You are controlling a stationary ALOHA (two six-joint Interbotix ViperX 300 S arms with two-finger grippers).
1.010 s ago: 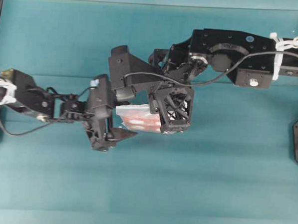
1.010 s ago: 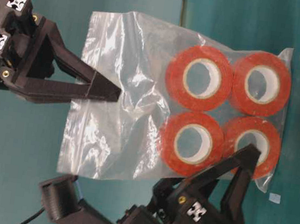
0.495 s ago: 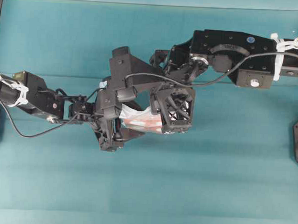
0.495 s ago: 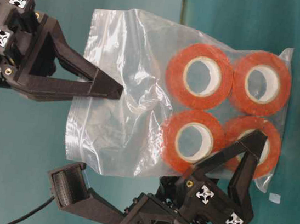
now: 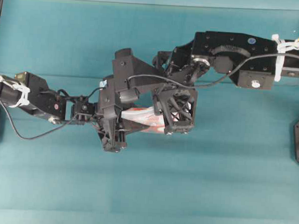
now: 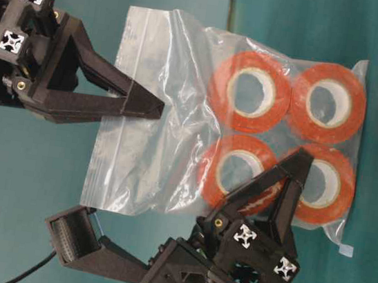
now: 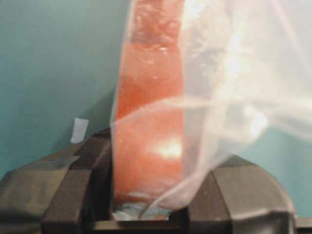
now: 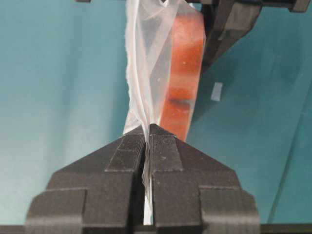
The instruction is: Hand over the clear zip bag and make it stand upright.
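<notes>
Above the teal table (image 5: 226, 186), between both arms: clear zip bag (image 6: 171, 118), one item, hanging free of the surface.

Contents: four orange rolls (image 6: 283, 143) with white cores, packed two by two at one end; the other half of the bag is slack, creased film.

Holds: right gripper (image 8: 147, 134), jaws pressed tight on the empty film end. Left gripper (image 7: 146, 195), jaws narrowed onto the roll end, plastic and a roll lying between the pads; firm contact cannot be confirmed.

Handling, by judgement: film thin, limp, slippery, with no stiffness of its own; weight is concentrated in the rolls, so that end should swing and sag. Best hold is across the rolls themselves. Rolls likely make the base for standing.
</notes>
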